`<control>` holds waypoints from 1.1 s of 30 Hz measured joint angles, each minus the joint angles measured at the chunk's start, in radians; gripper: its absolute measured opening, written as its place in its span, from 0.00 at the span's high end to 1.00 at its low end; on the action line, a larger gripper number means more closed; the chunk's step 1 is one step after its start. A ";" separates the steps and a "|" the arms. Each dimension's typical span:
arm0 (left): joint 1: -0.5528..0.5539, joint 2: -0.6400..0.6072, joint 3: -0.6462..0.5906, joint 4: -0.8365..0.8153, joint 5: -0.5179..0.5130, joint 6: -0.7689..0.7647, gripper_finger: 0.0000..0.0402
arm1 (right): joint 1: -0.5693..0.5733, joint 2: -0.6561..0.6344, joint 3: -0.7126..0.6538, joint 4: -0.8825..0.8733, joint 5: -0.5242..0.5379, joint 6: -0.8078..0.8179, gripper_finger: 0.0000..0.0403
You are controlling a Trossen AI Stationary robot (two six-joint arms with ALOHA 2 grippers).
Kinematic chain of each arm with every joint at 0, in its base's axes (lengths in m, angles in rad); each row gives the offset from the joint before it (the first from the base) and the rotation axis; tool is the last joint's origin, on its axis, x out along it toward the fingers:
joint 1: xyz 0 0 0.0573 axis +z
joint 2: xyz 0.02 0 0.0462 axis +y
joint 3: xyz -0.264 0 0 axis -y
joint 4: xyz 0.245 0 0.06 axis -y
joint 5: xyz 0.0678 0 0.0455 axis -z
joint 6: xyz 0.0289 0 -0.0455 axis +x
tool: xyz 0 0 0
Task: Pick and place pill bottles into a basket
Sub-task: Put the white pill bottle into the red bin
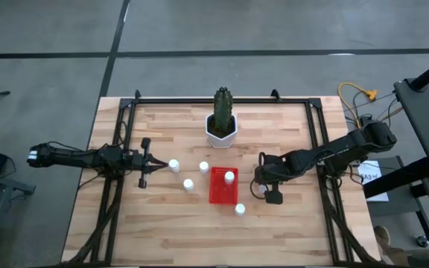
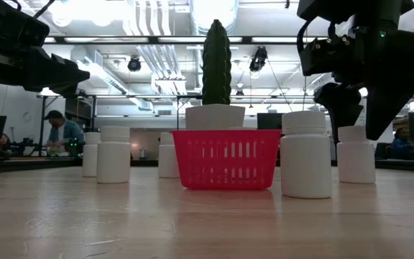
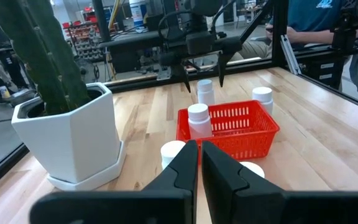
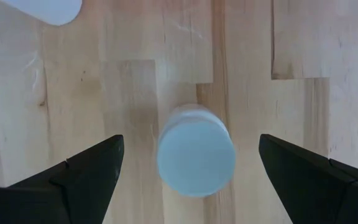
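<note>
Nearest the low camera stood one pill bottle (image 2: 305,154), upright on the table (image 1: 289,231), just in front of the red basket (image 2: 226,159). From above, the basket (image 1: 223,191) held a single bottle (image 1: 230,177) at its far end. Three more bottles (image 1: 174,165) stood left of it, and another (image 1: 240,210) sat at its near right corner. Behind the basket, a white pot (image 1: 221,131) held a cactus (image 1: 223,104).

The right wrist view showed the sixth bottle (image 4: 196,151), upright between the widely spread fingers of the right gripper (image 4: 191,180), untouched. Left of the bottles, the left gripper (image 1: 143,164) hung with its fingers pressed together, empty.
</note>
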 joint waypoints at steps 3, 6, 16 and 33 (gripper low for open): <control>0.000 0.000 0.000 0.000 0.000 0.000 0.99 | 0.000 0.016 0.000 0.002 0.000 -0.001 0.10; 0.000 0.004 0.000 0.000 0.000 0.000 0.99 | 0.000 0.026 0.000 0.006 0.000 -0.014 0.10; 0.000 0.024 0.000 -0.001 0.000 0.000 0.99 | 0.000 0.032 0.000 0.020 -0.001 -0.022 0.14; 0.000 0.029 0.000 0.004 0.000 0.000 0.99 | 0.000 0.030 0.001 0.020 -0.002 -0.112 0.64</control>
